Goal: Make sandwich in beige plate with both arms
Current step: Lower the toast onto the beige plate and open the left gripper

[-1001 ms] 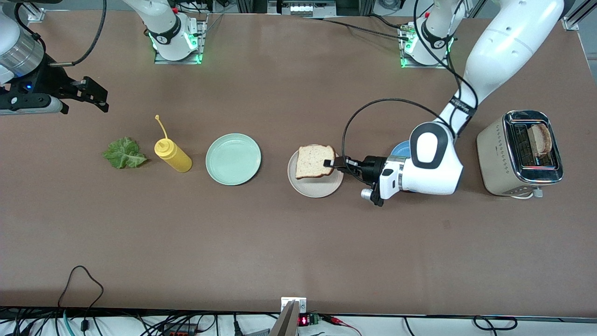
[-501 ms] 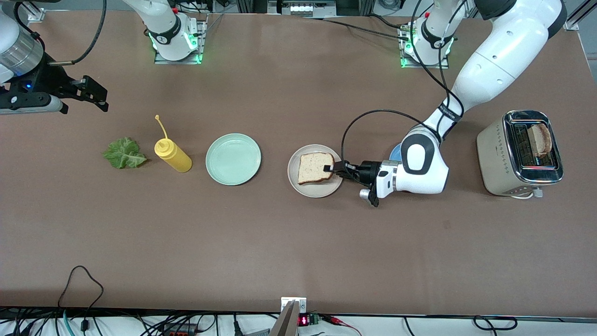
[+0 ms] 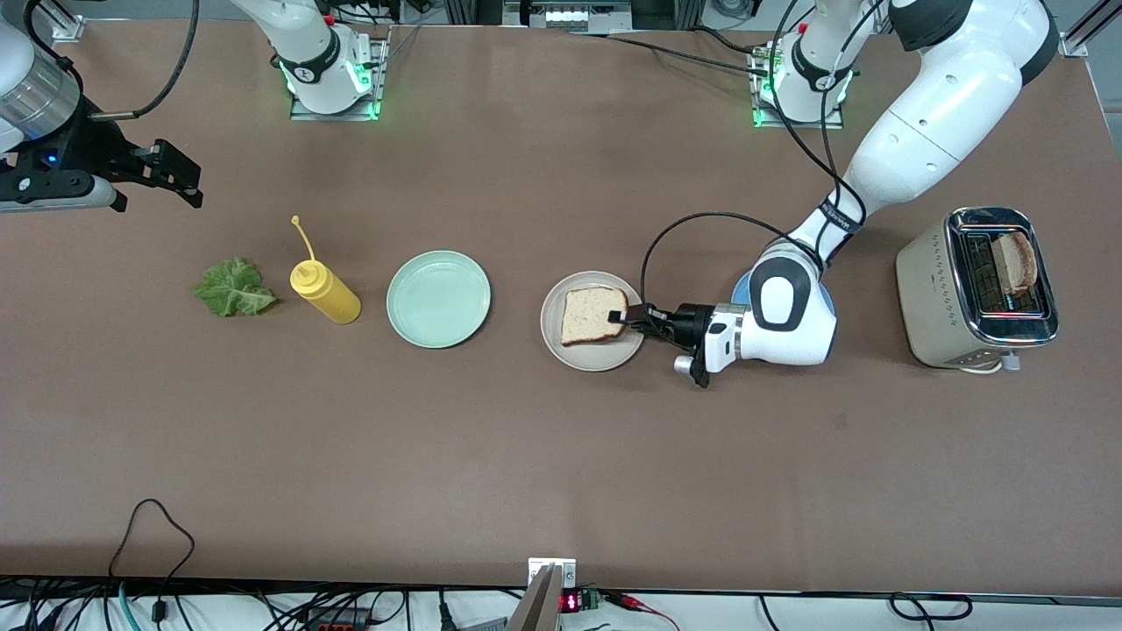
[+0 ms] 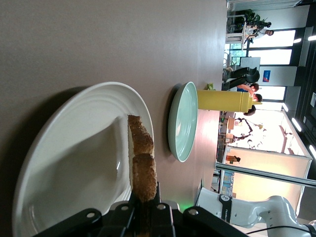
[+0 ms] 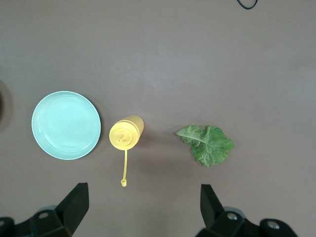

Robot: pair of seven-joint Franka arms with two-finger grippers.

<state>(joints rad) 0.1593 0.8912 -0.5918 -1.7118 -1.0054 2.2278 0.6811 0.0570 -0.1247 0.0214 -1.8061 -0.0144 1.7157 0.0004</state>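
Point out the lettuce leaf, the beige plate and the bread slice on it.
lettuce leaf point(image 3: 233, 288), front view, leaf's middle.
beige plate point(image 3: 592, 359), front view, bare rim nearest the camera.
bread slice point(image 3: 589, 315), front view, crumb centre.

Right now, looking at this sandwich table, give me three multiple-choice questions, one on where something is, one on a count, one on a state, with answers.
1. Where does the lettuce leaf lie?
A. On the table beside the yellow squeeze bottle, toward the right arm's end
B. On the mint-green plate
C. In the toaster

2. How many bread slices show?
A. One
B. Two
C. Three

3. What is the left gripper doing?
A. Open over the lettuce
B. Shut on the bread slice over the beige plate
C. Shut on the bottle

Answers:
1 A, the leaf rests on bare table next to the bottle.
2 B, one at the beige plate, one toasted slice in the toaster.
3 B, the left wrist view shows the fingers clamping the crust.
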